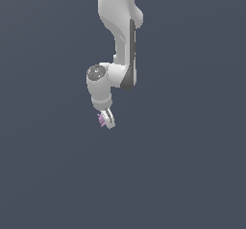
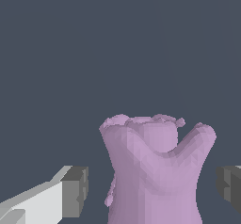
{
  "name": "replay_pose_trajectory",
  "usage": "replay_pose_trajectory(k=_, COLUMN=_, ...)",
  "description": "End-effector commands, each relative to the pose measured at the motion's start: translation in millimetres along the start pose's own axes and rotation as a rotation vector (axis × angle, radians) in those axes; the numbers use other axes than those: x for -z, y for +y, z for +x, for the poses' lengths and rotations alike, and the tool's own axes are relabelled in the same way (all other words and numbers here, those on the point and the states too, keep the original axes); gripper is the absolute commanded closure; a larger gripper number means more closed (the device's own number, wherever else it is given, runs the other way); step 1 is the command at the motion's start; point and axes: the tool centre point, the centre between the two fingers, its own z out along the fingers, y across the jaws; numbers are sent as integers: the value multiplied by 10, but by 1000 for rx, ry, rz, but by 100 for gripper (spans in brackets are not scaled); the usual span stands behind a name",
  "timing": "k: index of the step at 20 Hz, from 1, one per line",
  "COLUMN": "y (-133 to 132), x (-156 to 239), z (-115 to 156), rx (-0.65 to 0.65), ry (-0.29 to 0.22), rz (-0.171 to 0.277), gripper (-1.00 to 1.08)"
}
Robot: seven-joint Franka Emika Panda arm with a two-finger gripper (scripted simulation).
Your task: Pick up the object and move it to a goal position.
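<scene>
The object (image 1: 101,119) is a small lilac-purple lumpy blob with stubby spikes, seen at the tip of the white arm in the exterior view. In the wrist view the object (image 2: 155,171) fills the space between the two fingers. My gripper (image 1: 107,120) (image 2: 153,190) is open around it. One dark finger pad (image 2: 75,190) stands clearly apart from the blob. The other pad (image 2: 230,188) is also clearly apart from it, with a plain gap showing. The lowest part of the blob is cut off by the wrist view's edge.
A plain dark grey-blue surface (image 1: 182,165) fills the whole scene. The white arm (image 1: 120,40) comes down from the top of the exterior view. No other objects or edges show.
</scene>
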Motion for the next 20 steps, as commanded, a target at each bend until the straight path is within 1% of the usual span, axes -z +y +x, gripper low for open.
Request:
replay_pose_trajectory(k=1, y=-7, x=-39, z=2, rx=0, ry=1, rz=1, gripper=-92)
replay_pose_trajectory(k=2, y=-8, x=-41, z=2, rx=0, ry=1, rz=1, gripper=-92)
replay_pose_trajectory(k=3, y=-8, x=-41, z=2, rx=0, ry=1, rz=1, gripper=108)
replay_pose_trajectory(k=15, y=-19, x=-24, z=7, rx=0, ry=1, rz=3, gripper=108)
replay_pose_trajectory(k=20, y=-97, x=69, z=20, rx=0, ry=2, rz=3, gripper=108)
